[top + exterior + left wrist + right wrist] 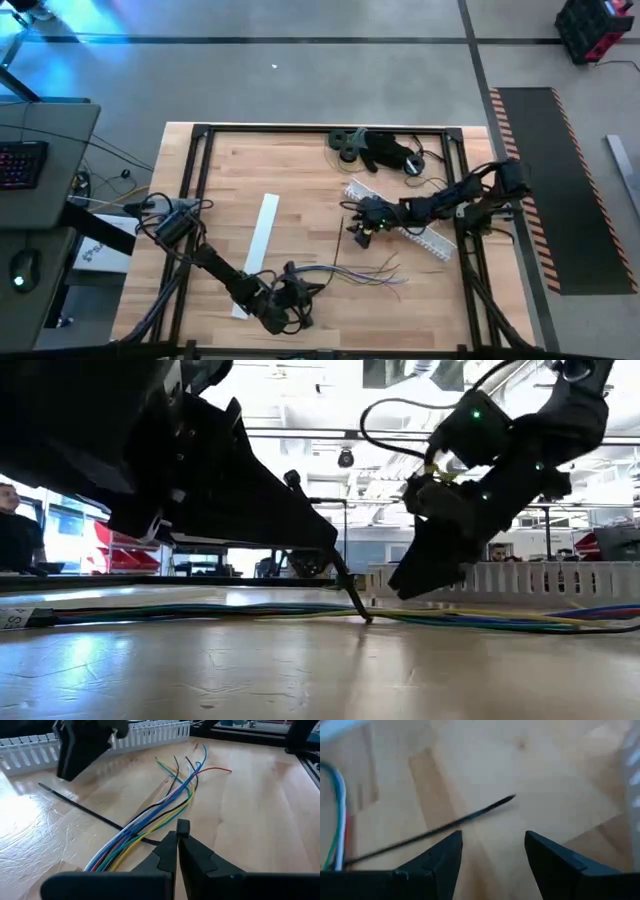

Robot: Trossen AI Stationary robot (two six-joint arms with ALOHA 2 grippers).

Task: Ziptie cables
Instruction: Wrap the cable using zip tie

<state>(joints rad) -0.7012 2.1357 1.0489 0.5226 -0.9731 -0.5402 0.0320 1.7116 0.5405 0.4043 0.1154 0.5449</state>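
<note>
High view, left to right: left gripper (290, 300) low at the table's near edge, fingers (172, 852) pressed together at the near end of the cables (365, 270), with the head end of the black zip tie between them; flat white plastic strip (262, 240) lying lengthwise on the pale wooden table (300, 190); thin multicoloured cables, blue, yellow, green, white and black, bundled near the left gripper and fanning out loose toward the right. Thin black zip tie (85, 807) crossing under the bundle, free end beneath the right gripper (362, 230), fingers (440, 857) spread apart and empty, hovering beside the white comb-toothed rail (420, 232).
</note>
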